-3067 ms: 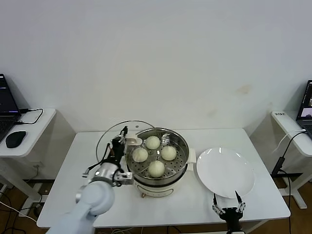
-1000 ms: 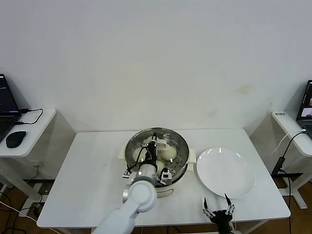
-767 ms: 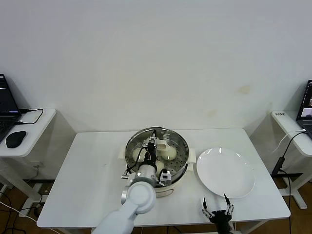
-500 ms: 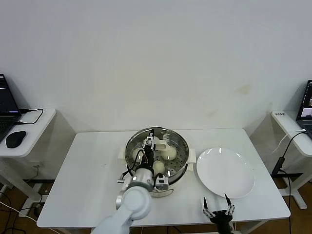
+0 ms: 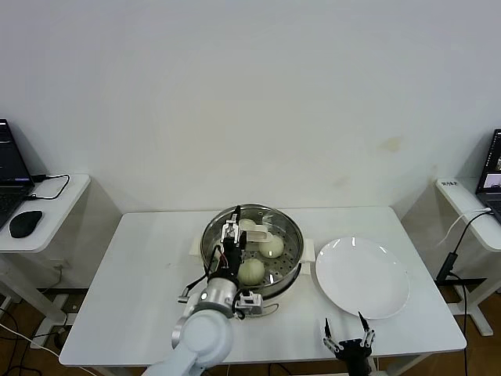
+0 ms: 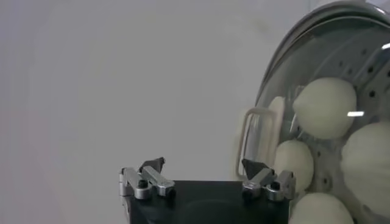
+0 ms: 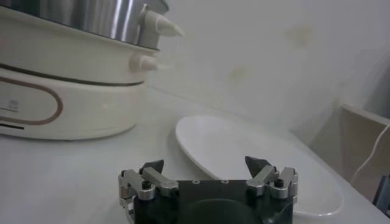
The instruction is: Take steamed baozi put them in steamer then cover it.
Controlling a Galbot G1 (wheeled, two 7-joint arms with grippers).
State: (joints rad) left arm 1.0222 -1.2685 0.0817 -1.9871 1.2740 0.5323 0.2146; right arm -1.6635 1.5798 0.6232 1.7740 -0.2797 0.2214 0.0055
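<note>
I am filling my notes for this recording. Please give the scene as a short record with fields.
steamer: round shiny steel basket on white pot base, table centre
cover: clear glass lid with cream handle, on the steamer
buns: cream-white baozi inside, under the lid
left gripper: open, above the lid, holding nothing
right gripper: open, at table's near edge, idle
plate: flat white plate, right of steamer

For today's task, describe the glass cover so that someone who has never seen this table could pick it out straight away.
Start at the white table and find the steamer, a shiny steel basket on a white pot base near its middle. The cover sits on top of it, over the steamed baozi. Unlike the flat white plate beside the steamer, it is clear glass with a metal rim and a cream-white oblong handle at its centre.
</note>
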